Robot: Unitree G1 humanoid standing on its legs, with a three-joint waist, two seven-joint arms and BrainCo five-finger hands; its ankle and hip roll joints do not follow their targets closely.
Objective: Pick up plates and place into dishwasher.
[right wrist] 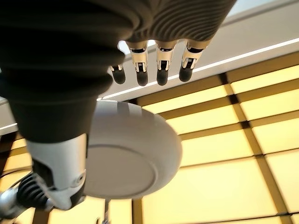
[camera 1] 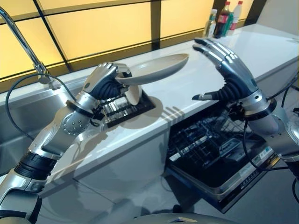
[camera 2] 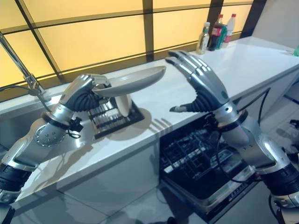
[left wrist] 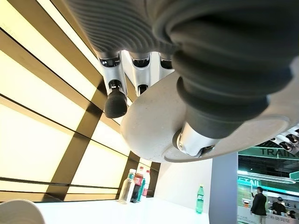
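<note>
Left hand (camera 1: 106, 80) has its fingers and thumb curled round the rim of a beige plate (camera 1: 154, 68), pinching it at its near-left edge and holding it up above the white counter (camera 1: 196, 88). Held nearly level, the plate runs its long axis from the left hand out toward the robot's right, the free rim tipped slightly upward and its underside facing down. Right hand (camera 1: 227, 70) is raised just beside the plate's free edge, fingers straight and spread wide, thumb stuck out below them, palm turned toward the plate and touching nothing. Below it, the dishwasher (camera 1: 217, 154) stands open with its dark rack (camera 2: 196, 156) pulled out. Under the held plate, a second plate (camera 1: 133, 93) stands on edge in a black dish rack (camera 1: 122, 109) on the counter. Beyond the left arm is a sink tap (camera 1: 23, 44); bottles (camera 1: 223, 18) stand at the counter's far end by the yellow window panels (camera 1: 98, 25).
</note>
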